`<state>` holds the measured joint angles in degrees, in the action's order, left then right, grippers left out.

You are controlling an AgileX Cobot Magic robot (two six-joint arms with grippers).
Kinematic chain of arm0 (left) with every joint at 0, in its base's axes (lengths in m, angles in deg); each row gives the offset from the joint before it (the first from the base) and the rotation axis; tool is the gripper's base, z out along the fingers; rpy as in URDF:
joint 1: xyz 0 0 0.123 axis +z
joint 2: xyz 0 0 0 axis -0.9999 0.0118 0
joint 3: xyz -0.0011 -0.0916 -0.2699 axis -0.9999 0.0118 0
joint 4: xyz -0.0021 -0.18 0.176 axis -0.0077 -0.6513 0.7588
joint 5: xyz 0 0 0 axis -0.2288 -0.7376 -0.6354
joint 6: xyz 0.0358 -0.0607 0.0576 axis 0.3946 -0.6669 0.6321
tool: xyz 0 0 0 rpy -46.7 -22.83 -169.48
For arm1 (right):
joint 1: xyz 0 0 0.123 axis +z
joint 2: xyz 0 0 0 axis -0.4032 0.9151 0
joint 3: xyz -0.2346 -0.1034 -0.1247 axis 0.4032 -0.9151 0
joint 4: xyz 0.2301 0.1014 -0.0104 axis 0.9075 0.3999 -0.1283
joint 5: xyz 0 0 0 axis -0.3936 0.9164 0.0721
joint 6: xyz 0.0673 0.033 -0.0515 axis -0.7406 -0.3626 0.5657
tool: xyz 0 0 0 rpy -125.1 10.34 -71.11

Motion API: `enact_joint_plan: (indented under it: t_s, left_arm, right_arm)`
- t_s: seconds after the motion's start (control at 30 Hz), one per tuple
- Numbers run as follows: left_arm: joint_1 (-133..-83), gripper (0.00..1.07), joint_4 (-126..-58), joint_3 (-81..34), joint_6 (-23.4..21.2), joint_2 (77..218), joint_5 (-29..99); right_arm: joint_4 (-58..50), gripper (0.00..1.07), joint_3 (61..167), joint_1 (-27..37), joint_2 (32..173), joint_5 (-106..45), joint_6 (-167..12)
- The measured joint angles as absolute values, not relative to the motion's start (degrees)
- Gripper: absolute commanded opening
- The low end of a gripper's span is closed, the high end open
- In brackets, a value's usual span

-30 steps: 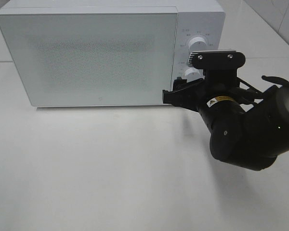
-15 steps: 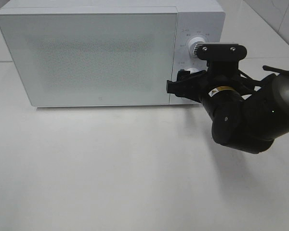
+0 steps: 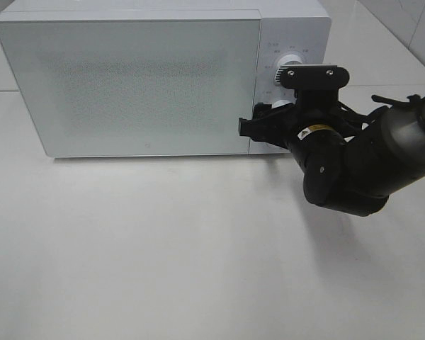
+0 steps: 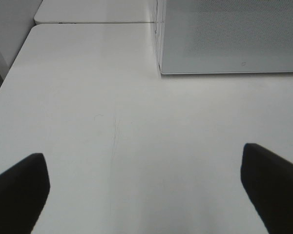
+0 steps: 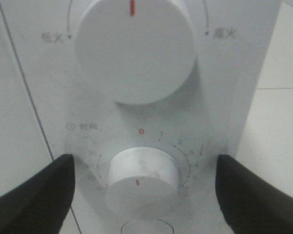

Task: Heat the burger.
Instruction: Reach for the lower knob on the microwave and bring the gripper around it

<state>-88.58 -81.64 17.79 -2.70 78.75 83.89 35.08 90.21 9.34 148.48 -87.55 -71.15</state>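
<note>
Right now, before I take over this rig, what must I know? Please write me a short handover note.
Left gripper: open, holding nothing, over the bare table near the microwave.
Right gripper: open, one finger on each side of the timer dial, not touching it.
Burger: not in view. The door is shut and frosted, so I cannot confirm that it is inside.
Done: door shut.
Left: probably close on the timer dial and turn it to start heating.
</note>
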Motion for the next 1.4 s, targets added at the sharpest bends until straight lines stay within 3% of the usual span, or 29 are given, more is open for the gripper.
enact_joint_plan:
  t_s: [0.27, 0.4, 0.57, 0.6, 0.67, 0.7, 0.73, 0.77, 0.93, 1.13, 1.4]
  left_arm:
    - [-88.6, 1.0, -81.6, 17.8, -2.7, 78.7, 83.9]
    - [-88.6, 1.0, -81.6, 17.8, -2.7, 78.7, 83.9]
    - [-88.6, 1.0, -81.6, 17.8, -2.7, 78.7, 83.9]
    - [-88.6, 1.0, -81.6, 17.8, -2.7, 78.7, 83.9]
    - [-88.6, 1.0, -81.6, 17.8, -2.7, 78.7, 83.9]
    - [-88.6, 1.0, -81.6, 17.8, -2.7, 78.7, 83.9]
    - [-88.6, 1.0, -81.6, 17.8, -2.7, 78.7, 83.9]
    - [-88.6, 1.0, -81.6, 17.8, -2.7, 78.7, 83.9]
    - [-88.6, 1.0, -81.6, 17.8, -2.7, 78.7, 83.9]
    - [-88.6, 1.0, -81.6, 17.8, -2.7, 78.7, 83.9]
    - [-88.6, 1.0, -81.6, 17.8, -2.7, 78.7, 83.9]
  right_arm:
    - [34.8, 0.75, 90.2, 9.0, 148.5, -87.5, -71.3]
    - [35.0, 0.68, 90.2, 8.9, 148.5, -87.5, -71.3]
    - [35.1, 0.54, 90.2, 8.9, 148.5, -87.5, -71.3]
    - [35.1, 0.45, 90.2, 8.9, 148.5, -87.5, -71.3]
    - [35.0, 0.41, 90.2, 8.9, 148.5, -87.5, -71.3]
    - [34.3, 0.32, 90.2, 8.9, 148.5, -87.5, -71.3]
    - [34.3, 0.32, 90.2, 8.9, 148.5, -87.5, -71.3]
    - [34.2, 0.24, 90.2, 9.0, 148.5, -87.5, -71.3]
    - [33.8, 0.12, 90.2, 9.0, 148.5, -87.5, -71.7]
    - [33.5, 0.06, 90.1, 8.9, 148.5, -87.5, -72.5]
    - [33.4, 0.05, 90.1, 8.9, 148.5, -87.7, -74.5]
